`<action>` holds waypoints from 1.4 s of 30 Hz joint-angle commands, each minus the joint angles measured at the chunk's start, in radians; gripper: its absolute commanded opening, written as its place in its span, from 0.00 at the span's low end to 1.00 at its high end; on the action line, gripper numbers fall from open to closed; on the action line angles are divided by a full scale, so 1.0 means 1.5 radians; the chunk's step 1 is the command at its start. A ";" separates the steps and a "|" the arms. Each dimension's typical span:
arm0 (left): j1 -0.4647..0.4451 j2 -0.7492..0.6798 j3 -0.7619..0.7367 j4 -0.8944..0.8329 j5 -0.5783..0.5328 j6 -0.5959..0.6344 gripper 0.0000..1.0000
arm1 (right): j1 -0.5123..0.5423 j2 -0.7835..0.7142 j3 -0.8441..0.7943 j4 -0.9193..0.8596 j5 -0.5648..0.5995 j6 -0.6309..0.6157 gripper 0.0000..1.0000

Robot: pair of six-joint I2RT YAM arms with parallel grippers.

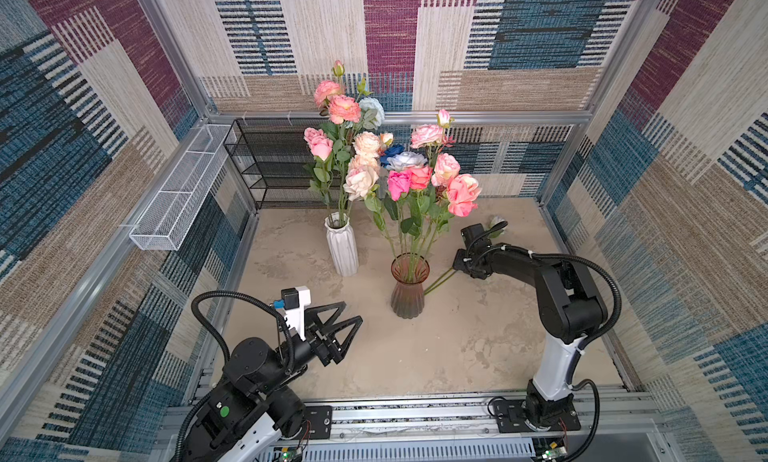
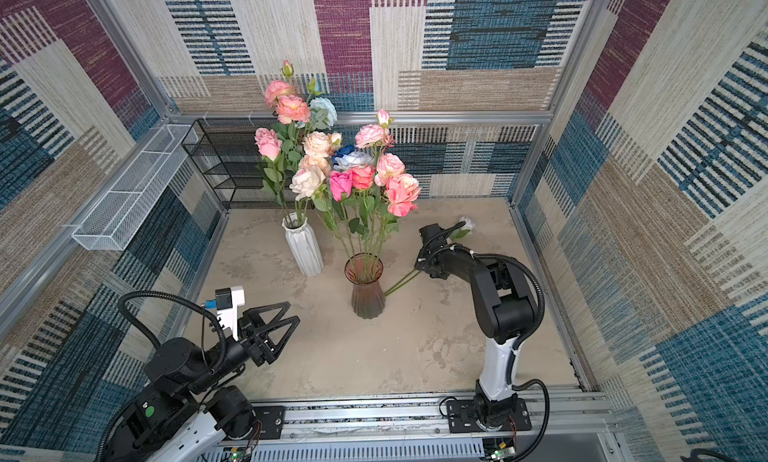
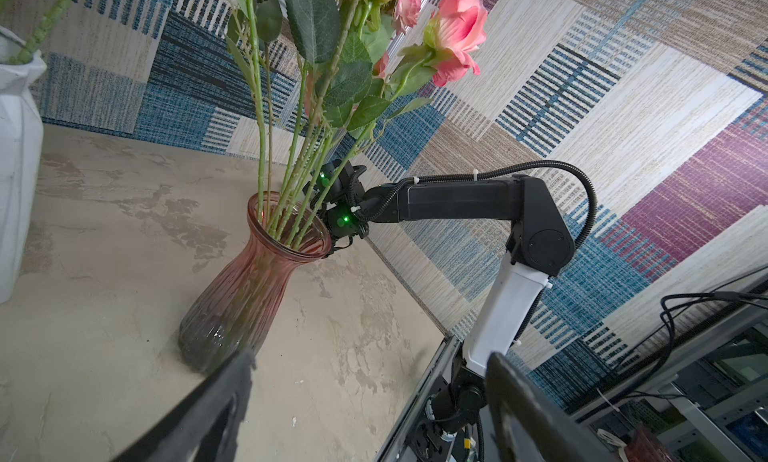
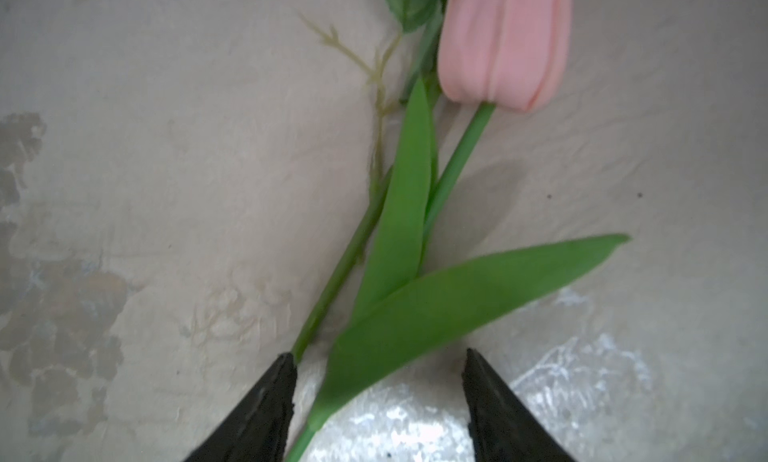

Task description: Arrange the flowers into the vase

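A smooth pink tulip [image 4: 503, 44] lies on the mottled surface [image 4: 166, 190], its stem between the parted jaws of the right tool [image 4: 378, 354]; the left tool [image 1: 353, 311] is likewise apart.

This is a robot test cell in a lab, not a home. A left arm [image 1: 257, 368] and a right arm [image 1: 565, 298] are bolted to an aluminium rail [image 1: 415, 414]. Frame posts [image 1: 168, 48] hold patchwork carpet panels [image 1: 390, 27] as walls around a stone-look counter [image 1: 415, 356]. Loose cables [image 3: 706, 306] and a bare circuit board [image 1: 286, 453] show at the edge.
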 commanded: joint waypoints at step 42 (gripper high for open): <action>0.001 -0.037 0.007 -0.033 -0.021 0.008 0.89 | 0.000 0.074 0.178 -0.138 0.033 0.106 0.58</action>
